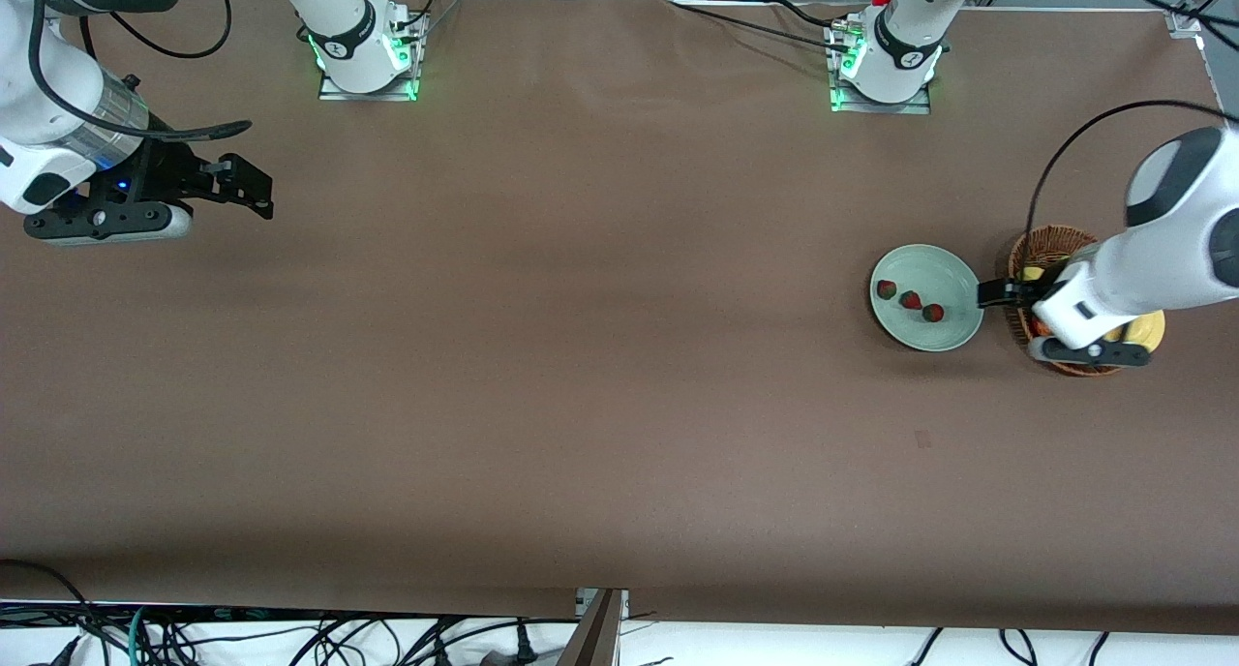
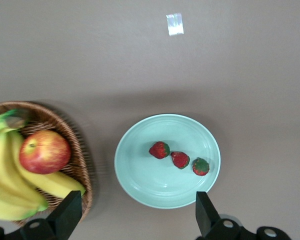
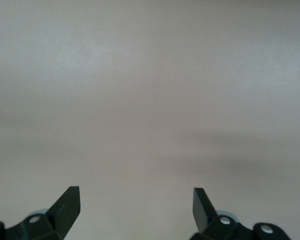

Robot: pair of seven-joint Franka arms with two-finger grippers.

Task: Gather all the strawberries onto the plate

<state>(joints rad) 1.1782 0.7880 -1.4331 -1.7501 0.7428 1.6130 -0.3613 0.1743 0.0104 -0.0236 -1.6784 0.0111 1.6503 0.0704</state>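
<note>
You see a matt brown cloth-like table cover (image 1: 581,356), faintly creased near the upper middle of the front view. The plate (image 2: 140,180) looks like glazed ceramic, smooth and softly glossy. The basket (image 2: 77,150) is rough woven wicker. The apple (image 2: 45,151) has a waxy sheen; the strawberries (image 2: 180,159) look dimpled. The right gripper (image 3: 136,205) and left gripper (image 2: 138,212) fingers are matt black plastic

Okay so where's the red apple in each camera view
Front view: partly visible; the left arm partly covers the wicker basket, which sits beside the plate.
Left wrist view: the apple rests in the basket against the bananas.
Right wrist view: not in it.
Shared landmark: the plate.
</note>
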